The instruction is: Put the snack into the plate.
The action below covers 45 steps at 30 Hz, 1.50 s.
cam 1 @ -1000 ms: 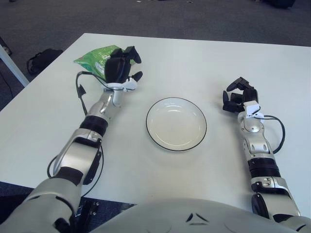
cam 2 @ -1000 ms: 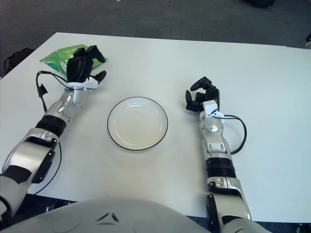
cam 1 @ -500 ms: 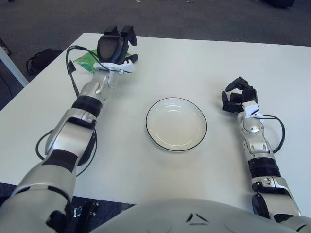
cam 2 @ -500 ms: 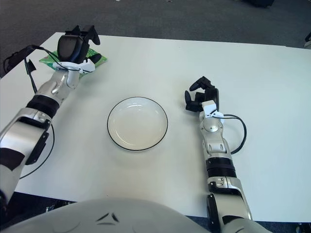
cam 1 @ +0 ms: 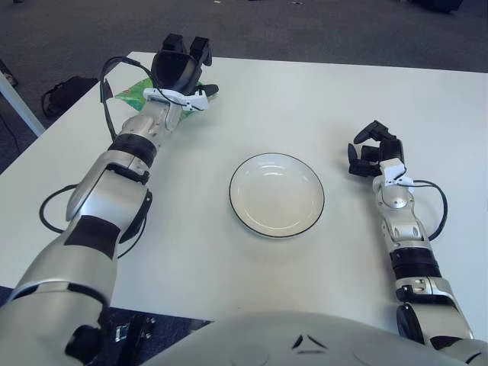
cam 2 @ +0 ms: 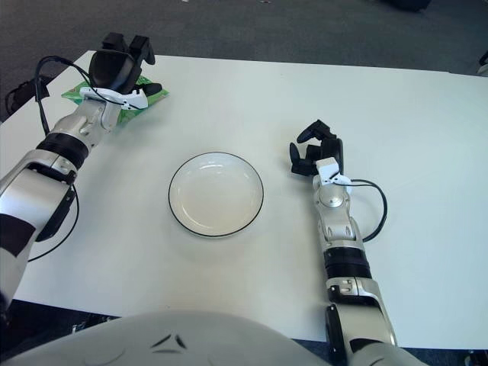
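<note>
Snack bag (cam 1: 131, 89), green, lies at the bench's (cam 1: 305, 99) far left corner, mostly hidden beneath the left hand (cam 1: 177, 70), which has reached out over it within the last second; whether its fingers have closed on it I cannot tell. No writing on the bag is readable. The plate (cam 1: 277, 194) waits empty at mid-bench, and the right hand (cam 1: 371, 150) shows just right of it, fingers curled on nothing.

No text can be read; the green snack bag's (cam 2: 76, 93) print stays illegible.
</note>
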Tool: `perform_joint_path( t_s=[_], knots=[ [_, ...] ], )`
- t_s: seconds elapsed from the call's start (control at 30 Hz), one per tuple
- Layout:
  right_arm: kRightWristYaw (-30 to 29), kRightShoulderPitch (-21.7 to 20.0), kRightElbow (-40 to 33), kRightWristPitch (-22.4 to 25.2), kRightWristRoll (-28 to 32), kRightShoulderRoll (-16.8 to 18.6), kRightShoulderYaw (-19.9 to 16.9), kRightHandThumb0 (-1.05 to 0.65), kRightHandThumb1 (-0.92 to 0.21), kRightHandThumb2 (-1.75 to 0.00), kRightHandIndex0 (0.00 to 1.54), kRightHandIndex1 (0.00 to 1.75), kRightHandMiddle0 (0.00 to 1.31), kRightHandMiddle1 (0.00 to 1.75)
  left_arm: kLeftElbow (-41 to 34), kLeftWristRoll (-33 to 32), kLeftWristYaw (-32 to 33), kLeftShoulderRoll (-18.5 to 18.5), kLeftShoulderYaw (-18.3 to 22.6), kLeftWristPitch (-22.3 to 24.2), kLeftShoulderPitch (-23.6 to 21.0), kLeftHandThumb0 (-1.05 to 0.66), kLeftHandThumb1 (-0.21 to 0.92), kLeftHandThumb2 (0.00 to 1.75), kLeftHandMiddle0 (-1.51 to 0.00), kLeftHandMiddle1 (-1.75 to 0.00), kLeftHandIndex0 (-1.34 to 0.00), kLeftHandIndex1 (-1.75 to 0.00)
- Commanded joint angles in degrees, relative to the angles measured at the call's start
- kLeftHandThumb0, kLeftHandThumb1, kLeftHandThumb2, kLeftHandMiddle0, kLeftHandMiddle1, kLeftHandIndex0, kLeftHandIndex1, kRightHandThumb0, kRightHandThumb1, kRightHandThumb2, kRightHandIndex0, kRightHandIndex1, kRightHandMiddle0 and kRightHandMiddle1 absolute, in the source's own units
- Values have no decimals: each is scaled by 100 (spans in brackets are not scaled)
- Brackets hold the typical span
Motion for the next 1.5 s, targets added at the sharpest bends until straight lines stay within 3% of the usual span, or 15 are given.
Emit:
perform_joint_path(
  t_s=[0.0,0.07,0.47,0.83,1.17,1.47],
  knots=[
    [120,545,506,294,-113,105,133,-49,-31,-133,127,175,62,175,344,58,-187,-50,-151,307,-254,-67,89,68,-8,-86,-1,-108],
    [130,554,507,277,-106,102,140,-49,-31,-133,127,175,62,175,410,36,-223,-69,-201,412,-273,-74,91,70,-4,-68,0,-97],
    [113,560,600,46,-164,38,206,-49,-31,-133,127,175,63,175,602,-80,-653,-278,-356,1338,-157,-96,92,92,0,-7,0,-57],
    [149,557,671,-64,-224,-30,256,-49,-30,-134,127,175,63,175,729,-236,-1357,-436,-356,2167,-151,-105,92,108,0,0,0,-38],
    [204,597,655,-94,-267,-105,317,-50,-27,-137,128,175,65,175,758,-218,-1715,-600,-522,2776,-172,-105,92,105,0,0,0,-23],
    [193,652,554,-42,-403,-150,401,-51,-26,-139,128,175,66,175,795,-327,-2290,-636,-550,2926,-81,-105,92,104,0,0,0,-14]
  ],
)
